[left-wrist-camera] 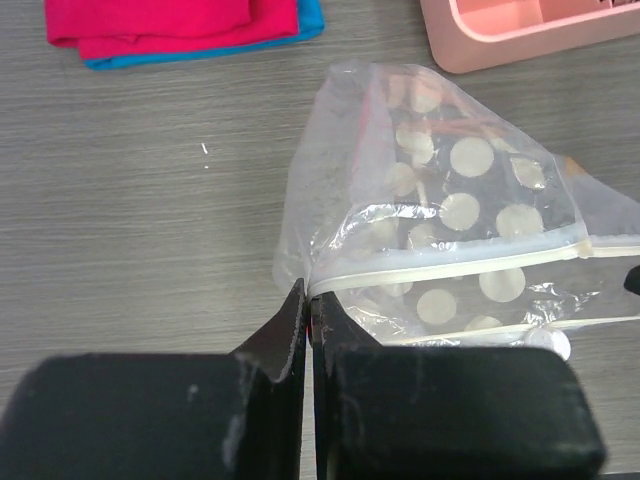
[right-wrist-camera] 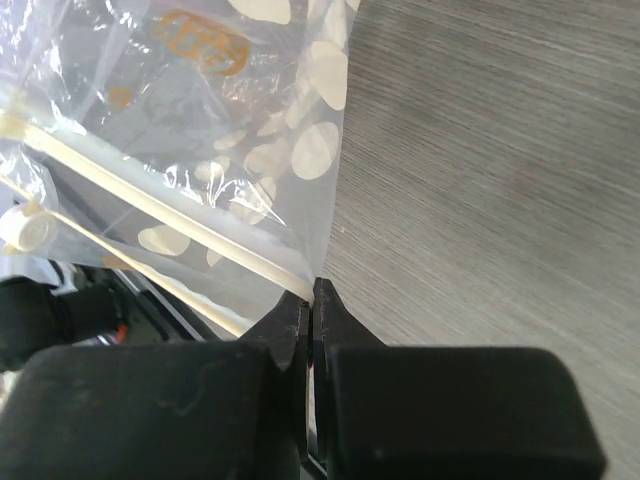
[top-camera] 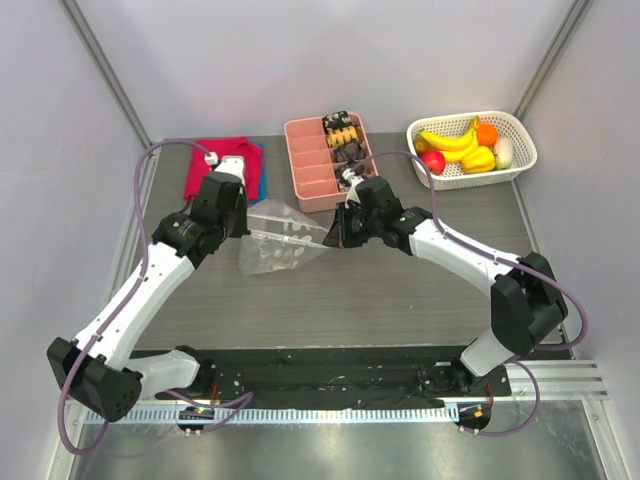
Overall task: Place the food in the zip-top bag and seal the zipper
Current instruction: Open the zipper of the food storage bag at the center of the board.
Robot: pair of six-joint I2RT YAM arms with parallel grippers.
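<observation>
- Zip-top bag (top-camera: 280, 238) is mid-table, strung between the two grippers, just in front of the pink divided tray (top-camera: 305, 165).
- Left gripper (left-wrist-camera: 308, 302): fingers pressed together on the bag's left corner, pinching the film at the end of the zipper (left-wrist-camera: 450, 262).
- Right gripper (right-wrist-camera: 311, 296): fingers likewise closed on the opposite corner. The nip is dark, and the film is barely visible between the tips.
- Both wrist views show two pale strips running apart, so the mouth is parted. In the overhead view the grippers cover both corners; width of the opening: cannot tell.
- Small white round piece (right-wrist-camera: 25, 232) beside the strips; identity unclear.
- Orange print (right-wrist-camera: 205, 45) on the film is blurred and unreadable.
- Bag underside touching the table (top-camera: 400, 290) or hanging clear: cannot tell.
- Food (top-camera: 465, 148) lies in the white mesh basket (top-camera: 485, 180) at the far right, well apart from the bag. It includes bananas (top-camera: 442, 138), apple (top-camera: 434, 161), orange (top-camera: 487, 133) and pepper (top-camera: 478, 159).
- Red cloth (left-wrist-camera: 170, 20) lies over a blue cloth (left-wrist-camera: 312, 22) at far left, cropped by the wrist frame.
</observation>
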